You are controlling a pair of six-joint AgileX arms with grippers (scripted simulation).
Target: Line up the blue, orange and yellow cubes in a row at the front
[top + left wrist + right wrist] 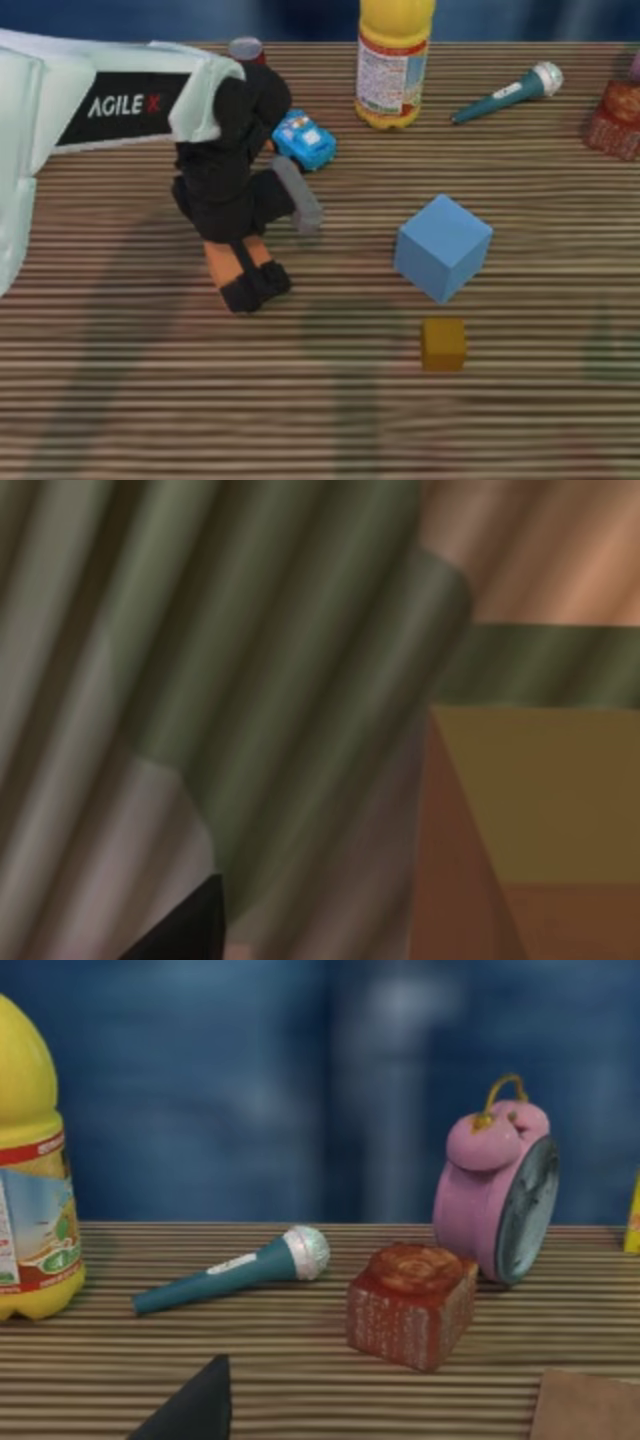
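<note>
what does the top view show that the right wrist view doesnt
Only the top view shows the blue cube, the yellow cube, the toy car, and the left pincer down on the orange cube. Only the right wrist view shows the pink alarm clock. Both show the yellow bottle, the microphone, the reddish block and the striped table.

"AGILE X" in white letters on the left arm point(125, 105), bottle label point(385, 75) print unreadable

three cubes point(441, 247), one toy car point(304, 139), one bottle point(394, 62), one microphone point(507, 93)
</note>
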